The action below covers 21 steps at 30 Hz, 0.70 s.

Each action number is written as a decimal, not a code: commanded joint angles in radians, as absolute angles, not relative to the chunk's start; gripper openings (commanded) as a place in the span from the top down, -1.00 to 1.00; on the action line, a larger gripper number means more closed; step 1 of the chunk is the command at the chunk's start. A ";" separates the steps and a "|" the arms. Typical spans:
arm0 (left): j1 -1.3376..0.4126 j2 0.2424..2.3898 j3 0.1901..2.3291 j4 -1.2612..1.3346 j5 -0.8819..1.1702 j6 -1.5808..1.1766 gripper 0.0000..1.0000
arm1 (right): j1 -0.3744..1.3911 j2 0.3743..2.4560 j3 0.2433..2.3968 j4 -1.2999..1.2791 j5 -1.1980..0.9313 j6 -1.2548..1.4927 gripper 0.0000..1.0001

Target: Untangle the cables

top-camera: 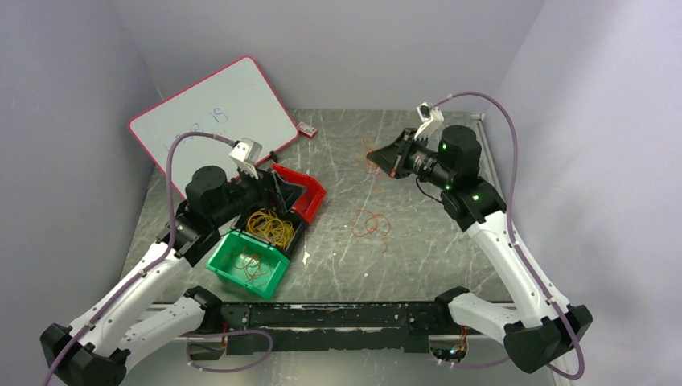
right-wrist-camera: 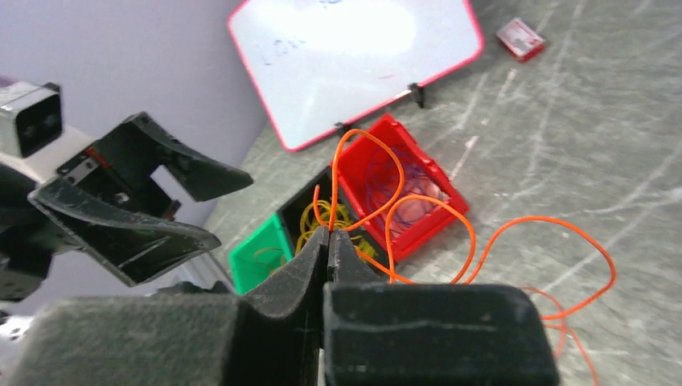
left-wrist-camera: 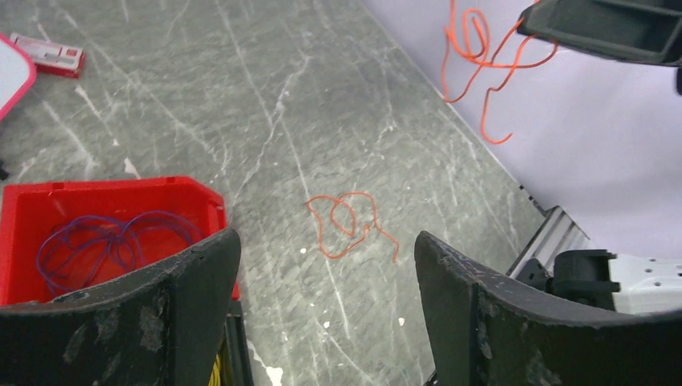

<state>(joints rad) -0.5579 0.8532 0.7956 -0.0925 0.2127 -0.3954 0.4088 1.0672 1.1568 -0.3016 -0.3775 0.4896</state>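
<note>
Right hand (right-wrist-camera: pixel 328 233) clamped shut on orange cable (right-wrist-camera: pixel 473 241), apparently one strand, hanging clear of bench (top-camera: pixel 418 241). Left hand (left-wrist-camera: pixel 326 241) spread wide, empty.

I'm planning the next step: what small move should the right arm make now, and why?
Probably carry its thin orange wire loops toward the green plastic bin. The right gripper has its jaws shut on them, lifted off the table, and that bin already holds similar orange loops, while the left gripper is open and empty.
</note>
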 commanded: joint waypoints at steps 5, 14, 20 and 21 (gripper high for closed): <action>-0.553 0.832 0.807 0.026 0.327 -0.411 -0.66 | 0.428 1.058 1.103 -0.115 -0.577 0.584 1.00; -0.553 0.841 0.811 0.157 0.441 -0.511 -0.63 | 0.584 1.094 1.121 -0.150 -0.456 0.491 1.00; -0.566 0.839 0.778 0.206 0.399 -0.594 -0.65 | 0.696 1.117 1.104 -0.094 -0.320 0.488 1.00; -0.570 0.844 0.780 0.192 0.382 -0.589 -0.65 | 0.708 1.119 1.100 -0.076 -0.313 0.495 1.00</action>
